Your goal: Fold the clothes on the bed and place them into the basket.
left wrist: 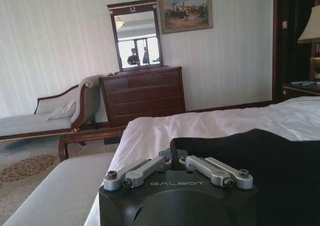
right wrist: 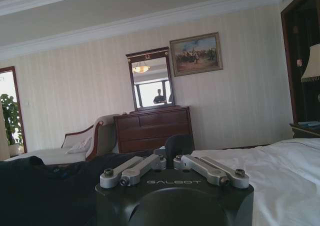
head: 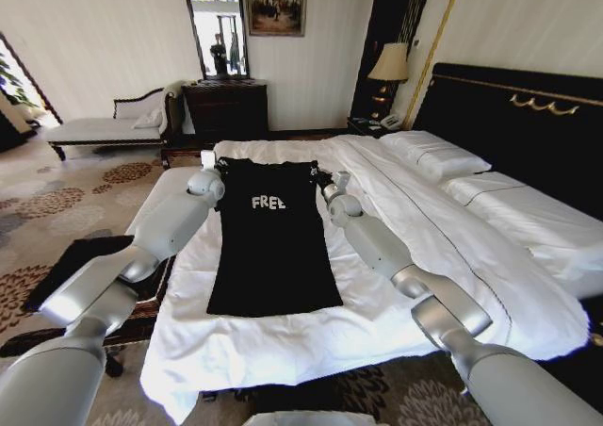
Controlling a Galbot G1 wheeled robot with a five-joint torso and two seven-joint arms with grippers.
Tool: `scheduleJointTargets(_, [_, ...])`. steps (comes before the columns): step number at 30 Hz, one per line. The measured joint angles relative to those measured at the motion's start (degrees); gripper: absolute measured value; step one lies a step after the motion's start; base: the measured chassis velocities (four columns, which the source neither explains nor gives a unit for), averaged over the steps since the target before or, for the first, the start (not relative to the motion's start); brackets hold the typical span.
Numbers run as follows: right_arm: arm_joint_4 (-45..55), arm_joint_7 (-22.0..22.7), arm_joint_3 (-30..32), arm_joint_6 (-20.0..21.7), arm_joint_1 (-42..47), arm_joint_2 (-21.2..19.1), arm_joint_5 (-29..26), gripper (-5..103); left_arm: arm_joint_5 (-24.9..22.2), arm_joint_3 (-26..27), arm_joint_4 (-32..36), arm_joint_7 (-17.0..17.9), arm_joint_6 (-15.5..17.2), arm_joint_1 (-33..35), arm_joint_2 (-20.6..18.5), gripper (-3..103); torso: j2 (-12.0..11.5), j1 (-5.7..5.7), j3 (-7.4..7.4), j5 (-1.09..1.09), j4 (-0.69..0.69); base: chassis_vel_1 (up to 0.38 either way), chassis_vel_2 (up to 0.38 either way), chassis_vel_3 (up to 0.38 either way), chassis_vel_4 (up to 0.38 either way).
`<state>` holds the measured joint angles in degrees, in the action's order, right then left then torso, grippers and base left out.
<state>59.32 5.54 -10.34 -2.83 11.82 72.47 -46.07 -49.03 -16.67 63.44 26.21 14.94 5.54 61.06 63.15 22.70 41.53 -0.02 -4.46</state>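
Since the black T-shirt lies lengthwise on the bed, collar far, both tools sit at its shoulders: left tool and right tool each pinched shut on fabric.

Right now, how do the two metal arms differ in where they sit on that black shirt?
The left gripper sits at the T-shirt's left shoulder corner, near the bed's left edge; the right gripper sits at the right shoulder corner, further in over the white duvet. The left arm reaches from over the carpet, the right arm from over the bed. Both have their jaws shut on the shirt's fabric.
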Motion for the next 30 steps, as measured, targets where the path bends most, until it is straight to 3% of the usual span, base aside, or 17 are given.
scheduleJointTargets(5, [6.31, 0.23, 1.24, -1.97, 8.80, -1.76, 4.54, 1, 4.30, 6.31, 8.96, 2.41, -2.11, 11.04, -1.27, 1, 0.00, -0.02, -0.01, 0.01, 0.02, 0.000, 0.000, 0.000, 0.000])
scheduleJointTargets(8, [8.21, 0.27, 1.64, -2.59, 11.45, -2.28, 5.82, 1, 5.27, 8.15, 11.83, 3.05, -2.67, 14.18, -1.48, 1, 0.00, -0.01, 0.00, 0.03, 0.00, 0.000, 0.000, 0.000, 0.000])
scheduleJointTargets(10, [13.29, 0.47, 2.68, -3.39, 16.52, -3.95, 7.59, 1, 6.75, 10.97, 17.52, 4.56, -3.36, 20.35, -1.99, 1, 0.00, -0.02, -0.01, 0.04, -0.01, 0.000, 0.000, 0.000, 0.000])
scheduleJointTargets(12, [14.36, 0.56, 2.94, -3.53, 17.59, -4.35, 8.00, 1, 7.19, 11.41, 18.72, 4.86, -3.56, 21.81, -2.17, 1, 0.01, -0.02, -0.01, 0.03, 0.01, 0.000, 0.000, 0.000, 0.000])
scheduleJointTargets(14, [18.64, 0.87, 4.30, -4.39, 22.30, -6.34, 10.23, 1, 9.69, 12.71, 22.62, 5.87, -4.46, 27.50, -2.67, 1, 0.00, -0.03, -0.01, 0.02, 0.04, 0.000, 0.000, 0.000, 0.000])
scheduleJointTargets(21, [24.48, 0.84, 8.02, -6.50, 33.16, -11.00, 14.79, 1, 13.32, 14.05, 27.70, 6.52, -5.79, 35.71, -2.92, 1, 0.01, -0.03, -0.02, 0.04, -0.05, 0.000, 0.000, 0.000, 0.000])
scheduleJointTargets(22, [25.67, 0.56, 8.75, -7.04, 36.29, -11.68, 15.85, 1, 15.00, 14.98, 29.12, 6.52, -6.32, 39.29, -2.99, 1, 0.01, -0.02, -0.02, 0.04, -0.01, 0.000, 0.000, 0.000, 0.000])
scheduleJointTargets(30, [29.47, -0.11, 9.91, -7.66, 43.57, -13.01, 18.05, 1, 18.99, 17.62, 32.71, 6.24, -7.57, 49.46, -3.23, 1, 0.01, -0.03, -0.01, 0.01, 0.01, 0.000, 0.000, 0.000, 0.000])
